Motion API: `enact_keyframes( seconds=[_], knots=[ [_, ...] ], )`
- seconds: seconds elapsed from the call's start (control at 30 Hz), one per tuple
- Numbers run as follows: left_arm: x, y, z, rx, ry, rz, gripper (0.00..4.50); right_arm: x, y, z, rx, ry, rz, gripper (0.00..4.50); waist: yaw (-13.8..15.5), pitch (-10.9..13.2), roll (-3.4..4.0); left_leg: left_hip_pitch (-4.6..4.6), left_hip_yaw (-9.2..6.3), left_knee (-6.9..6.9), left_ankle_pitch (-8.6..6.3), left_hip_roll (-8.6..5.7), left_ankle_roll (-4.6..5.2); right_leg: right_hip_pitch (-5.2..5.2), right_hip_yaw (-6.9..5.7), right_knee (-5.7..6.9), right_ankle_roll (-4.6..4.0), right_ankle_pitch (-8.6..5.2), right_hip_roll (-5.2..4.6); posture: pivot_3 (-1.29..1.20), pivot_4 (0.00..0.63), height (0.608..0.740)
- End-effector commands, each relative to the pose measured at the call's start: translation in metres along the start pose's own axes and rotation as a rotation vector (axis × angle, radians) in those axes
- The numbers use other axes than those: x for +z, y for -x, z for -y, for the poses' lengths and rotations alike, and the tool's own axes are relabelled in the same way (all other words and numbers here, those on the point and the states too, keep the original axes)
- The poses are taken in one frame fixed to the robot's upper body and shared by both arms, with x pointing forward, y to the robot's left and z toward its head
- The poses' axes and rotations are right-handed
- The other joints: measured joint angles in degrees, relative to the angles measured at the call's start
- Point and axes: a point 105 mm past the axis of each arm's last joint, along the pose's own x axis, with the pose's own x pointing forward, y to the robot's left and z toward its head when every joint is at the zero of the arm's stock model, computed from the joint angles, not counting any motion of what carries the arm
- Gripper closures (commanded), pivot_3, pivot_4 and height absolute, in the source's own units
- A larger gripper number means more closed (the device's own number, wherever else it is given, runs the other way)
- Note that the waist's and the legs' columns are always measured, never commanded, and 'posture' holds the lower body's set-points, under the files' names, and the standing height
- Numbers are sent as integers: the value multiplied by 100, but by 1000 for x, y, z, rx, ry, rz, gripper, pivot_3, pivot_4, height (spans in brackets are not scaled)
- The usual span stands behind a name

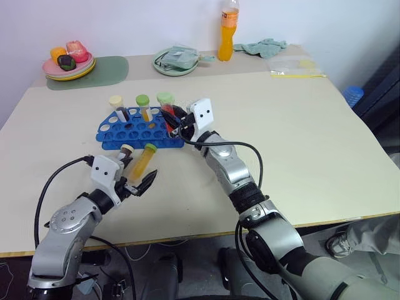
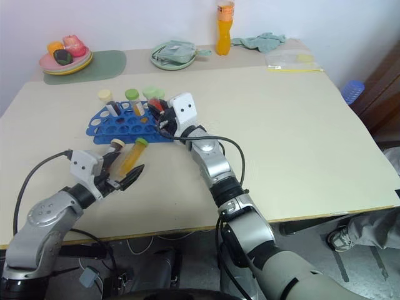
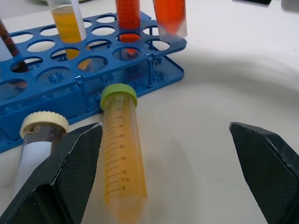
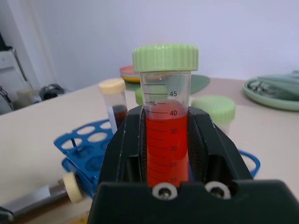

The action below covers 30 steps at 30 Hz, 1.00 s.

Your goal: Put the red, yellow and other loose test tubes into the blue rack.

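Observation:
The blue rack point(image 1: 134, 130) sits on the table's left half with several capped test tubes standing in it: one brown, one yellow, one red. My right gripper point(image 1: 173, 122) is shut on a red test tube point(image 4: 166, 140) with a green cap, held upright just over the rack's right end. Two test tubes lie loose on the table in front of the rack: a yellow one point(image 3: 122, 154) with a green cap and a brown one point(image 1: 127, 152) with a cream cap. My left gripper point(image 3: 164, 127) is open low over the table, with the yellow tube between its fingers and the brown tube just outside them.
At the back stand a tall orange drink bottle point(image 1: 228, 28), a round green plate point(image 1: 177, 60), stacked plates of toy food point(image 1: 69, 62) on a green mat, a teal cloth point(image 1: 265, 45) and a clear bag point(image 1: 294, 65). The table's right half is bare.

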Motion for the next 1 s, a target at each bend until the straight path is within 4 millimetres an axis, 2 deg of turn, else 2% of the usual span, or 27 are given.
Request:
enact_keyframes(
  seconds=[0.03,0.33,0.63,0.9,0.97,1.0],
  knots=[
    [4,5,-4,9,-10,12,0,23,-14,-14,33,10,88,3794,0,0,0,0,0,0,0,0,0,0,0,0,0,0,0,0,150,740],
    [-3,7,-3,8,-1,3,0,7,-20,-14,31,29,45,3794,0,0,0,0,0,1,0,-1,0,0,0,0,0,0,-2,0,150,740],
    [2,2,2,0,-2,11,0,-5,-21,-4,-39,38,8,3794,1,0,1,1,-1,0,0,0,0,1,0,1,0,0,-1,0,150,740],
    [4,2,1,3,2,12,0,-13,-16,-4,-5,13,5,3794,4,0,1,2,-3,1,1,-1,-2,3,0,2,-1,1,-1,0,150,740],
    [3,2,-1,8,8,8,0,-12,-14,-5,8,4,17,2748,-2,0,1,2,-2,1,1,-1,-2,2,0,2,-1,1,0,0,150,740],
    [3,2,-1,10,10,7,0,-11,-14,-5,12,6,26,2375,-3,0,1,2,-3,1,1,-1,-2,2,0,2,-1,1,0,0,150,740]
  ],
)
